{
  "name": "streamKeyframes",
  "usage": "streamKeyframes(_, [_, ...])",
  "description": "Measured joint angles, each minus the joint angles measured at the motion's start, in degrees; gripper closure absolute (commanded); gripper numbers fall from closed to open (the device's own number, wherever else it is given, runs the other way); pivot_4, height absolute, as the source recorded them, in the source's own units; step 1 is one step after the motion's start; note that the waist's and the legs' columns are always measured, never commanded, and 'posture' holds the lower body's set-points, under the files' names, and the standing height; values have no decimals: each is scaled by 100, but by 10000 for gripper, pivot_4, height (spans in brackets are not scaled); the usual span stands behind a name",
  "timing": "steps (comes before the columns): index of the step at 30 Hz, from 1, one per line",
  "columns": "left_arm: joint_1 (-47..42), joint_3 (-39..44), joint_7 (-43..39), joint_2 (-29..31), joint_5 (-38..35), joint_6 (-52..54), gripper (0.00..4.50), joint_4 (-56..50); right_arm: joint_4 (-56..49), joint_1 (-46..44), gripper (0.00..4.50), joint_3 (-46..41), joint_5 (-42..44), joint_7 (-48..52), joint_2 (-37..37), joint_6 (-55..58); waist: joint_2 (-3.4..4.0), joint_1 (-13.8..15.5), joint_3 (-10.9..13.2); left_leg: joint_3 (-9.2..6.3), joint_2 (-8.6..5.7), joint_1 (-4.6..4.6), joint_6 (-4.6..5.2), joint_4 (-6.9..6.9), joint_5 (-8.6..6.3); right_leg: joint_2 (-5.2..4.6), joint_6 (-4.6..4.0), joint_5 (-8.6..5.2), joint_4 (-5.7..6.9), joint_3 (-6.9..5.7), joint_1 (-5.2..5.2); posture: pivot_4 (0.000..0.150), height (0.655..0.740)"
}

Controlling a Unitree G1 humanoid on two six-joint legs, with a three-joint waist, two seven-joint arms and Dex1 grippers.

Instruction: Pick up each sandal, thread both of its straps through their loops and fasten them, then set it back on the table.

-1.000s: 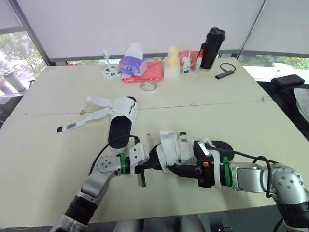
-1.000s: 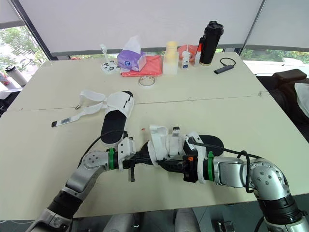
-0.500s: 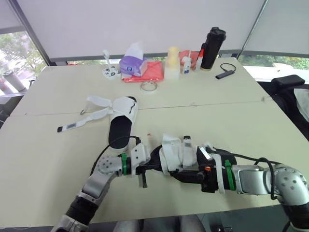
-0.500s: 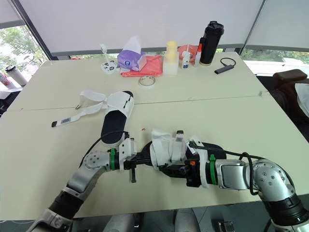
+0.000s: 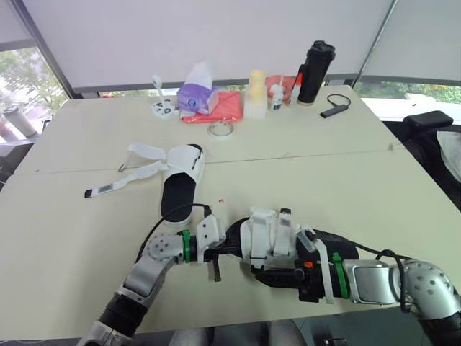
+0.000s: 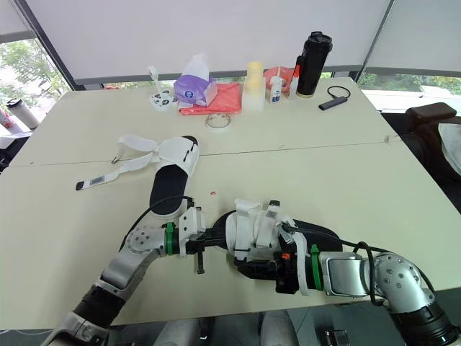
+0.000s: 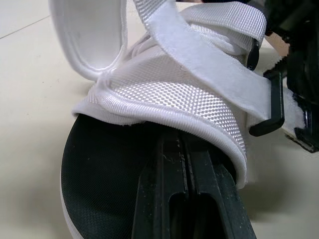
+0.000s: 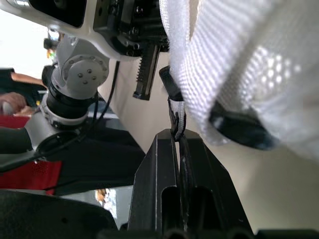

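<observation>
Lower centre of the frame: the sandal (image 5: 272, 234), held by both arms, sits lower than a second ago. The left end effector (image 5: 223, 249) stays tucked under its upper at the toe. The right end effector (image 5: 261, 274), also lower, pinches a strap (image 8: 175, 117). The other sandal (image 5: 180, 186) lies unfastened, centre left on the table (image 5: 65, 223).

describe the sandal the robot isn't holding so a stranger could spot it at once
On the cream table, look left of centre, nearer than the purple tissue box. The loose sandal lies flat there, black footbed up. Unlike the other sandal held near the front edge, its white straps trail open to the left.
</observation>
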Motion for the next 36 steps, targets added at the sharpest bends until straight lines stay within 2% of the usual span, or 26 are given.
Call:
streamKeyframes(6, [9,-6,19,-11,-6,107,45000,-73,25,74,44513,27,-17,-16,-12,-22,0,1,0,-2,0,-1,0,0,0,0,0,0,0,0,-1,1500,7400])
streamKeyframes(12, [16,-4,27,-21,-11,136,45000,-94,-254,318,44513,-14,268,252,-665,162,0,4,1,-1,0,-1,0,0,0,-2,0,-1,-1,0,0,1500,7400])
streamKeyframes(16, [14,-2,24,-17,-46,177,45000,-100,-575,341,44513,-89,242,880,-1252,462,-2,5,2,0,1,-2,0,0,0,-1,0,-1,-3,-3,0,1500,7400])
streamKeyframes(24, [90,1,18,72,-110,283,45000,-226,-1421,315,44513,-157,-758,2636,-2084,732,-1,2,1,4,1,-3,-1,-1,-1,-1,1,-2,-9,-4,-1,1500,7400])
streamKeyframes(30, [149,5,21,114,-121,364,45000,-331,-1194,56,44513,-79,-1681,2871,-1728,430,-2,9,1,5,1,-5,-2,-3,-2,-2,1,-1,-24,-4,2,1500,7400])
streamKeyframes(36, [151,5,21,115,-118,374,45000,-345,-978,281,44513,-132,-2237,2682,-1283,130,-2,13,1,4,-1,-8,2,-11,-3,-2,2,1,-35,-5,3,1500,7400])
